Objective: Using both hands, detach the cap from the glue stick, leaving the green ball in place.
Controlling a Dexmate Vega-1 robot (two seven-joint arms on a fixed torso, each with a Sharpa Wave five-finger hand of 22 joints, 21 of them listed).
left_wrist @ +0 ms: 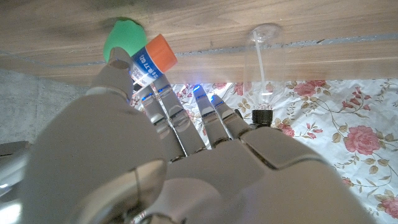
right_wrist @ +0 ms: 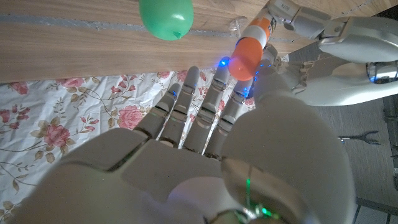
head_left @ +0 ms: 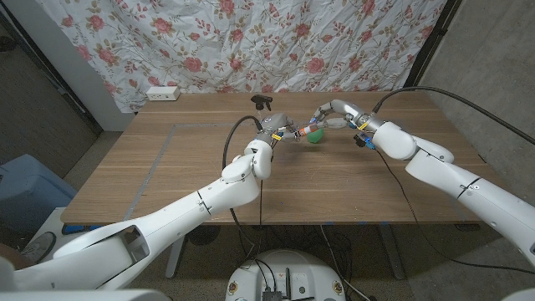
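My left hand (head_left: 280, 131) holds the glue stick (head_left: 303, 132) by its white and blue body (left_wrist: 143, 67), a little above the table's middle back. The orange cap (left_wrist: 160, 53) sits on the stick's free end and points toward my right hand (head_left: 337, 113). That hand's fingers (right_wrist: 217, 93) are closed on the cap (right_wrist: 245, 57). The green ball (head_left: 315, 138) lies on the table just beyond the stick, between the two hands, also seen as the green ball (right_wrist: 166, 17). My left hand (right_wrist: 311, 25) shows behind the stick in the right wrist view.
A clear spray bottle with a black trigger head sits at the table's back middle. A white power strip (head_left: 162, 93) lies by the back left corner. A taped outline (head_left: 167, 142) marks the table's left half. A floral cloth hangs behind the table.
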